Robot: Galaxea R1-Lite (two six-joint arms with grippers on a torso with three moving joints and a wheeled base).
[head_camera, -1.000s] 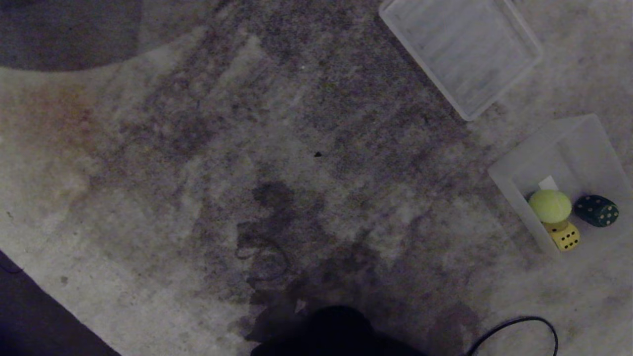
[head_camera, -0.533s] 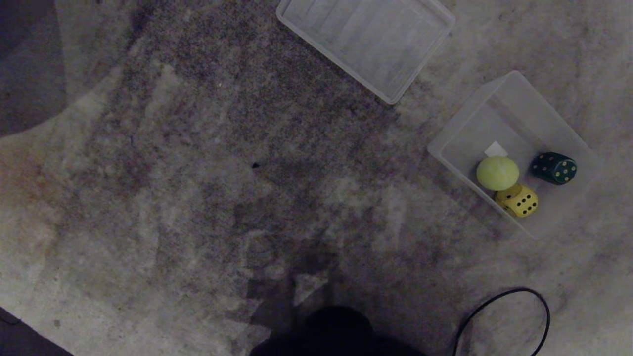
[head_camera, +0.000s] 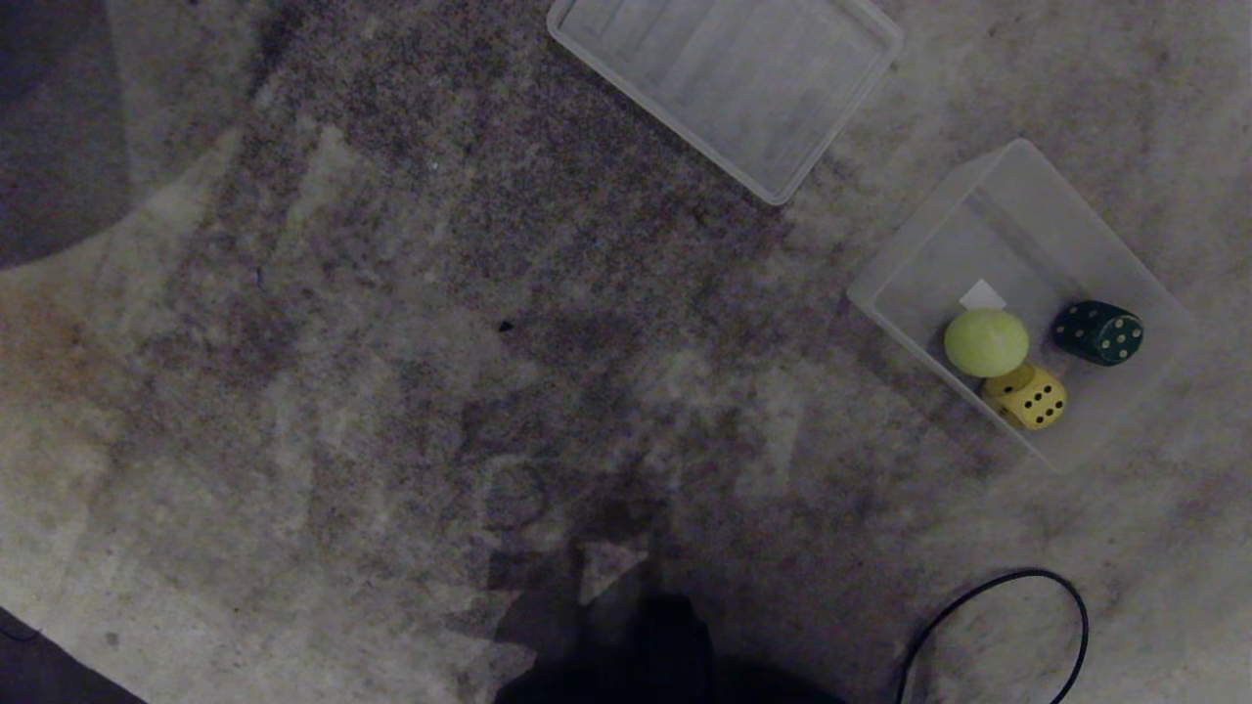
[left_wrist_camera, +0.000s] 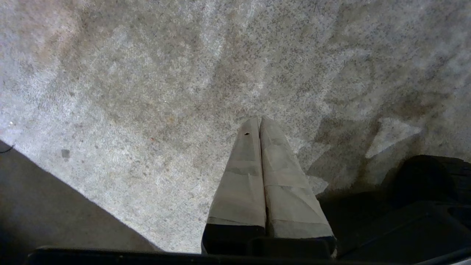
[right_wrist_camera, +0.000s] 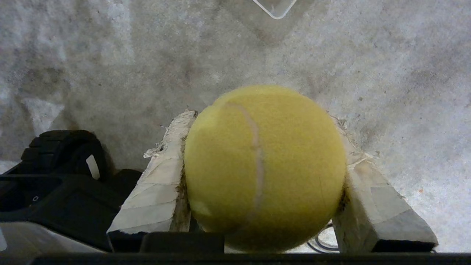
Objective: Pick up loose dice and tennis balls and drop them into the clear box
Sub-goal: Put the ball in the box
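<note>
Flat lid [head_camera: 724,83] cut off at frame's top.

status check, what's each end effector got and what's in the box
Right end effector shut on tennis ball. Left shut, empty. Box holds ball, two dice. Nothing blocking.

Counts, placed relative to the clear box [head_camera: 910,264], approx one of each container type:

- Clear boxes: 1.
- Tennis balls: 2 total. 1 tennis ball in the box [head_camera: 986,342], by the white sticker [head_camera: 982,294]. 1 held tennis ball [right_wrist_camera: 265,167], away from the box, pinched between the 2 fingers of the right gripper [right_wrist_camera: 263,121].
- Dice: 2 visible, both inside the box. 1 yellow die [head_camera: 1027,396] touching the ball in the box; 1 dark green die [head_camera: 1097,332] just beside them.
- Flat ribbed lids: 1 lid [head_camera: 724,83], near the box, outside it.
- Black cables: 1 cable [head_camera: 988,626], looped on the carpet near the box.
- Grippers: 2. The left gripper [left_wrist_camera: 260,123], fingers pressed together, holds 0 items.
</note>
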